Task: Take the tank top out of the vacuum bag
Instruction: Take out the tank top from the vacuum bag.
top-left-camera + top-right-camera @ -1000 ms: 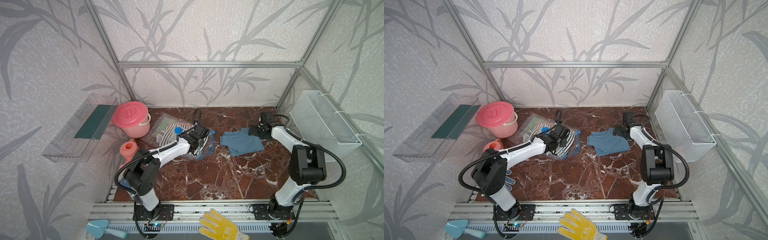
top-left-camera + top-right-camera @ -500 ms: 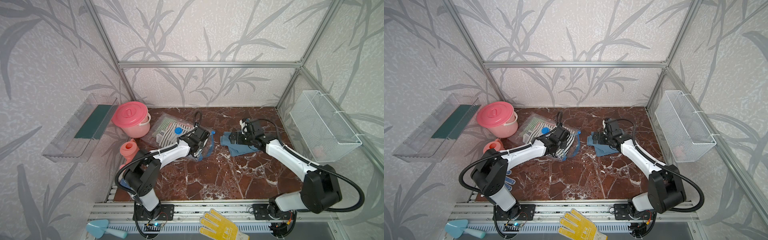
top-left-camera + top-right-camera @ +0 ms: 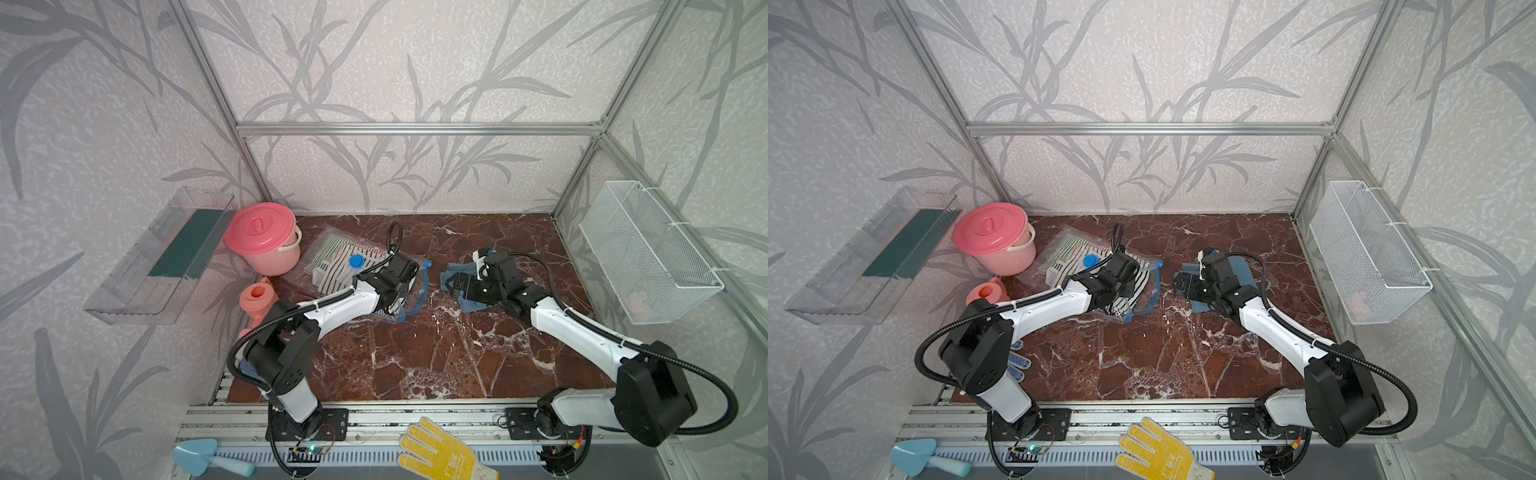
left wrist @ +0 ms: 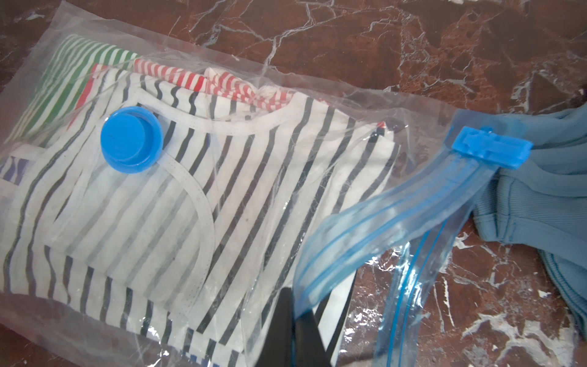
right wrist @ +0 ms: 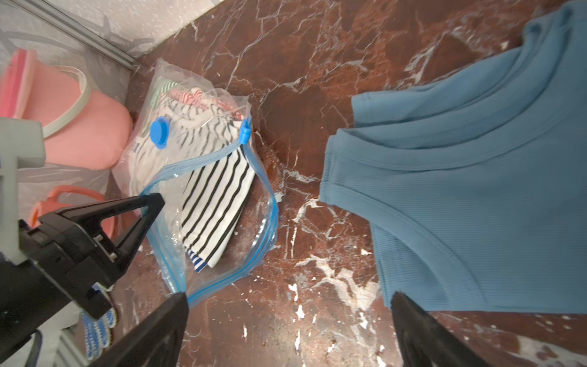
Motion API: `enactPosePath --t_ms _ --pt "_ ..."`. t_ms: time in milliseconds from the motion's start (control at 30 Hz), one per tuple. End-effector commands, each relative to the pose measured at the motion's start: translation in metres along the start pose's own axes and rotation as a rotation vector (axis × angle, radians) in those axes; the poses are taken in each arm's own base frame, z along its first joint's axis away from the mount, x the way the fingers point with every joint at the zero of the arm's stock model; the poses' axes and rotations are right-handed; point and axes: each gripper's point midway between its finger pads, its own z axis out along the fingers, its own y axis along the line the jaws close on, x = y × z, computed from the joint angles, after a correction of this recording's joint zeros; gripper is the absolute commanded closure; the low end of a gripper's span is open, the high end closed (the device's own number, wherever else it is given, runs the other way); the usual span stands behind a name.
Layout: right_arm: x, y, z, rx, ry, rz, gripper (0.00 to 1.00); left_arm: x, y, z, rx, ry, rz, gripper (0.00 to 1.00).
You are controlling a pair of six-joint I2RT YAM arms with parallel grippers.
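The vacuum bag [image 3: 332, 253] [image 3: 1067, 249] lies at the table's back left, clear with a round blue valve cap [image 4: 131, 139] [image 5: 159, 132]. Its mouth gapes, and the blue zip strip [image 4: 381, 219] is lifted. My left gripper [image 4: 293, 292] [image 3: 397, 303] is shut on that upper lip. Folded striped tank tops [image 4: 158, 206] [image 5: 216, 197] sit inside. A blue tank top [image 5: 476, 190] [image 3: 469, 305] [image 3: 1241, 268] lies on the marble to the right of the bag. My right gripper [image 5: 289, 295] [image 3: 451, 286] hangs open over bare table between bag and blue top, holding nothing.
A pink lidded bucket [image 3: 262, 232] and a pink watering can [image 3: 259, 297] stand left of the bag. A wire basket [image 3: 644, 253] hangs on the right wall, a clear shelf [image 3: 162, 253] on the left. A yellow glove [image 3: 440, 453] and a blue trowel [image 3: 199, 457] lie on the front rail.
My right arm has swung left from the far side of the blue tank top to the gap beside the bag's mouth, jaws open throughout. The left gripper has kept hold of the bag's lip.
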Motion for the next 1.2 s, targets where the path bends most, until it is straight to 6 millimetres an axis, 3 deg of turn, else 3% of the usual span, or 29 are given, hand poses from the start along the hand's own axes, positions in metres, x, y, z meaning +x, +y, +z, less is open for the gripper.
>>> enactPosePath --t_ms 0,200,300,367,467,833,1167 --pt "0.009 0.033 0.007 -0.183 0.025 0.052 0.01 -0.006 -0.003 -0.011 0.022 -0.027 -0.027 1.0" --pt "0.032 0.047 0.026 -0.198 0.04 0.038 0.0 -0.007 -0.004 -0.014 0.024 -0.031 -0.021 1.0" --pt "0.043 0.051 0.044 -0.217 0.084 0.071 0.08 -0.006 -0.004 -0.016 0.028 -0.035 -0.024 1.0" --pt "0.049 0.049 0.056 -0.234 0.104 0.105 0.19 -0.007 -0.003 -0.018 0.027 -0.044 -0.027 1.0" --pt "0.055 0.05 0.069 -0.273 0.112 0.129 0.5 -0.007 0.0 -0.02 0.017 -0.046 -0.034 1.0" --pt "0.058 0.052 0.107 -0.272 0.134 0.168 0.59 -0.005 -0.003 -0.022 0.047 -0.043 -0.048 1.0" --pt "0.052 0.051 0.134 -0.275 0.117 0.183 0.61 -0.003 -0.004 -0.02 0.056 -0.045 -0.043 1.0"
